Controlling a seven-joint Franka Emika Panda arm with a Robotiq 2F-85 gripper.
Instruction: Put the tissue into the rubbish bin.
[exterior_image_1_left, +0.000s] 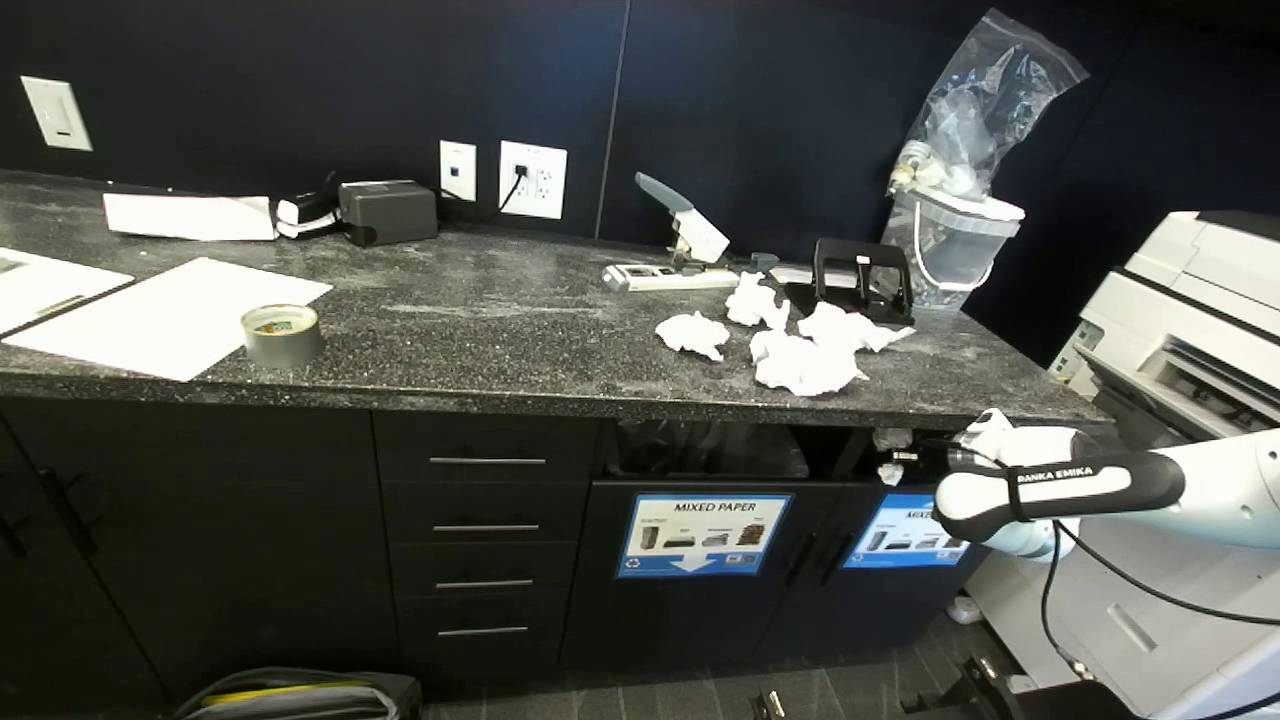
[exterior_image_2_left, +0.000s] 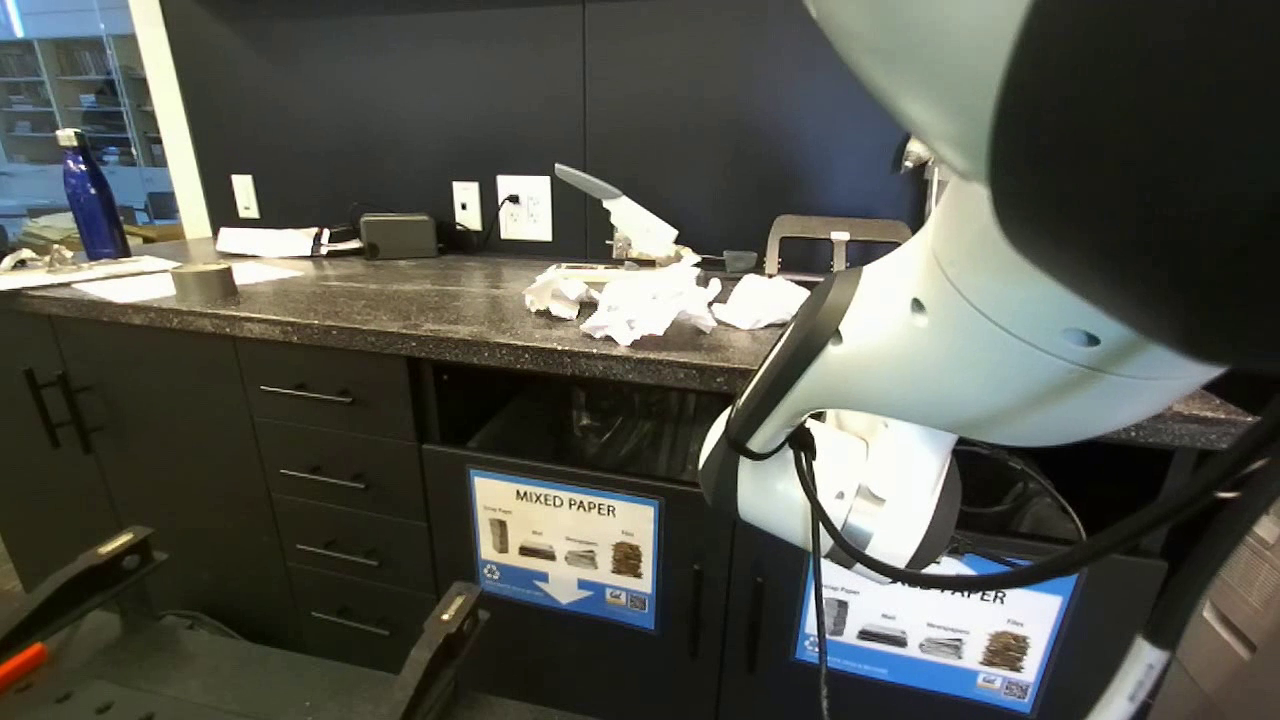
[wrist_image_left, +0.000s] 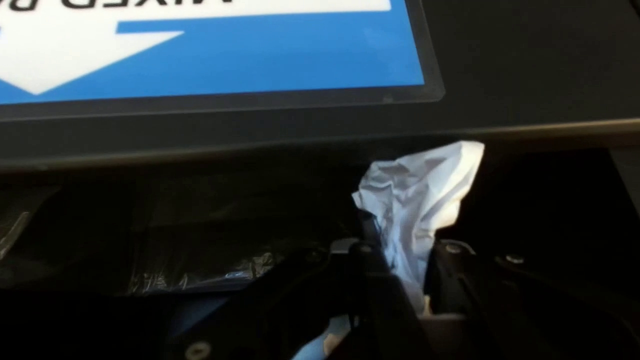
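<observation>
Holding a crumpled white tissue (wrist_image_left: 422, 190) in the gripper (wrist_image_left: 407, 250), pinched snug between both fingers (wrist_image_left: 447, 272) and poking out well past the tips in the wrist view. Hovering right at the dark open slot of the rubbish bin (wrist_image_left: 240, 132), lined up above the blue-and-white sign (exterior_image_1_left: 895, 540) in an exterior view. Can't tell how far into the slot, way too dark in there. Also blocked by the arm (exterior_image_2_left: 940, 330) in an exterior view, so no luck from that angle.

Left of the gripper, got the twin compartment (exterior_image_1_left: 690, 620), with its own MIXED PAPER sign (exterior_image_1_left: 705, 535) and some plastic lining (exterior_image_1_left: 710, 447) in the slot. Up and to the left of the gripper, on the speckled counter (exterior_image_1_left: 520, 350), seeing a bunch of crumpled white wads (exterior_image_1_left: 805, 365), partly touching each other. Just behind those, a white stapler (exterior_image_1_left: 703, 238) with a raised grey handle, then a black desk gadget (exterior_image_1_left: 868, 252) nearer the gripper's side. Higher up, above the gripper, a translucent tub (exterior_image_1_left: 945, 245) with a clear plastic bag (exterior_image_1_left: 990, 100) sticking up from the top. Way off left of the gripper, a roll of tape (exterior_image_1_left: 283, 348) at the edge of a white sheet (exterior_image_1_left: 170, 320). Over to the right, a white printer (exterior_image_1_left: 1200, 290).
</observation>
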